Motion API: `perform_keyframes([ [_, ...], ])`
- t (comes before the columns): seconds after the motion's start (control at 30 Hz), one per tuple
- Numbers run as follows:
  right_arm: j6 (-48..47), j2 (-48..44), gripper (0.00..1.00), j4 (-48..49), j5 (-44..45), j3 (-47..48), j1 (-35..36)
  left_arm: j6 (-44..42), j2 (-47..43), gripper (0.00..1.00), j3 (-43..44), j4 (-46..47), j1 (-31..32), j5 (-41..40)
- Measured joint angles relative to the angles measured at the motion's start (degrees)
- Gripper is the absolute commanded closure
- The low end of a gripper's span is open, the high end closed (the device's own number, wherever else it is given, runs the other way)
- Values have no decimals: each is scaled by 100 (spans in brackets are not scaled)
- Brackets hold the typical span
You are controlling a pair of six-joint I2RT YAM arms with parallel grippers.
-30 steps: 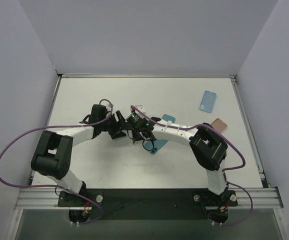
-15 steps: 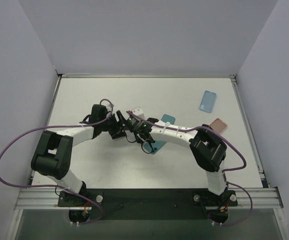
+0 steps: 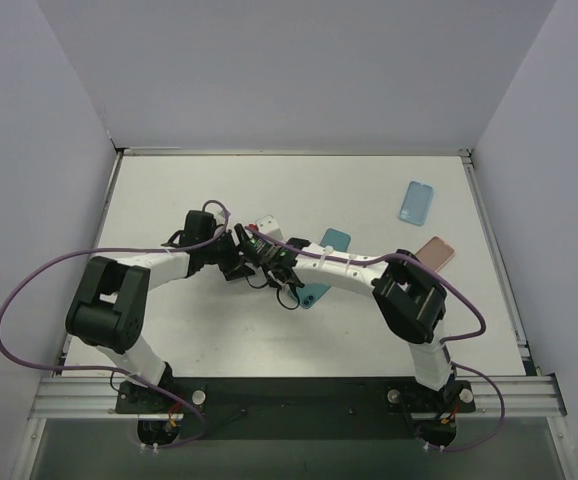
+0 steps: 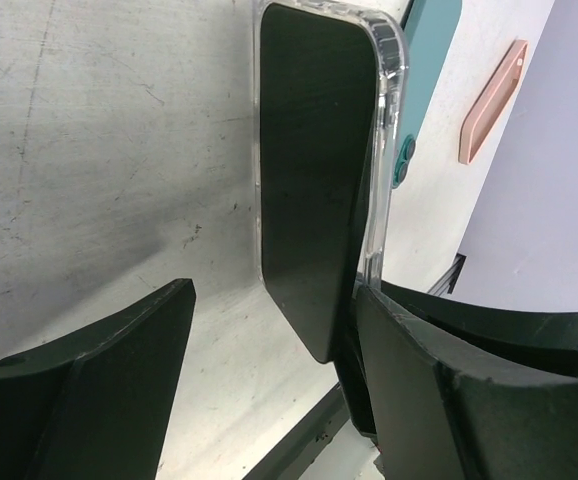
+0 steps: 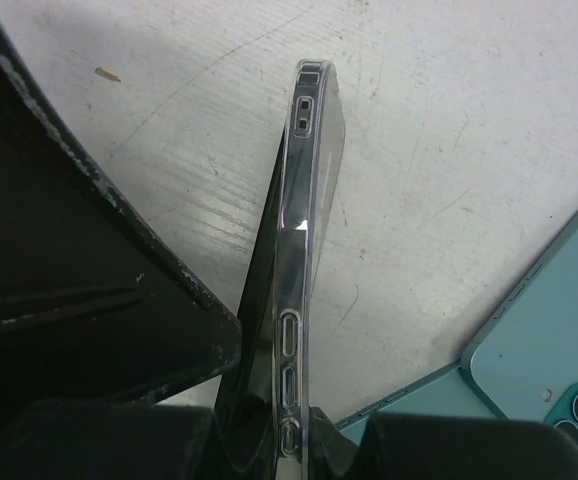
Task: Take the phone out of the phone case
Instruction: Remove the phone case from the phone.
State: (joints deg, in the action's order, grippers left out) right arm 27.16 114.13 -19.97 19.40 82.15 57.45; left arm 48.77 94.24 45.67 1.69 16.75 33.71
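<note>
Phone (image 4: 314,180) is pinched edge-on in right gripper (image 5: 269,440); clear case (image 4: 391,80) is yet to be fully peeled by wide-open left gripper (image 4: 274,295).

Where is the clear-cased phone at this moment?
The clear-cased phone is near the table's middle in the top view, held in the shut right claw, facing the open left claw; the teal phone lies just to its right.
</note>
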Motion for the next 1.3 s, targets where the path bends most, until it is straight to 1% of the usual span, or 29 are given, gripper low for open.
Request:
perform_keyframes([
  [0.17,15,-26,100,122,-98,-70,-13,2,81,29,-33,44,4,20],
  [0.4,111,-90,100,354,-323,-190,-68,4,129,30,-76,164,4,72],
  [0.43,125,-101,100,367,-348,-199,-79,4,131,31,-83,186,4,83],
  [0.47,131,-103,100,391,-382,-208,-85,2,136,36,-85,197,4,85],
  [0.53,136,-116,100,446,-426,-236,-96,7,155,40,-85,223,7,114],
  [0.57,138,-129,100,476,-457,-258,-109,7,164,45,-85,262,9,146],
  [0.6,149,-144,100,501,-496,-278,-125,4,164,46,-85,282,13,151],
  [0.73,177,-186,100,573,-621,-334,-170,-20,173,51,-44,363,81,164],
  [0.93,195,-192,100,621,-715,-343,-195,-278,313,56,208,136,345,-138],
  [1.07,197,-208,100,669,-737,-372,-199,-433,348,65,354,-83,490,-354],
  [1.17,214,-225,100,715,-763,-400,-203,-542,361,78,461,-221,575,-492],
  [1.27,240,-249,100,848,-925,-450,-258,-743,363,100,531,-372,605,-634],
  [1.3,249,-251,100,914,-1001,-470,-275,-813,363,100,538,-417,597,-667],
])
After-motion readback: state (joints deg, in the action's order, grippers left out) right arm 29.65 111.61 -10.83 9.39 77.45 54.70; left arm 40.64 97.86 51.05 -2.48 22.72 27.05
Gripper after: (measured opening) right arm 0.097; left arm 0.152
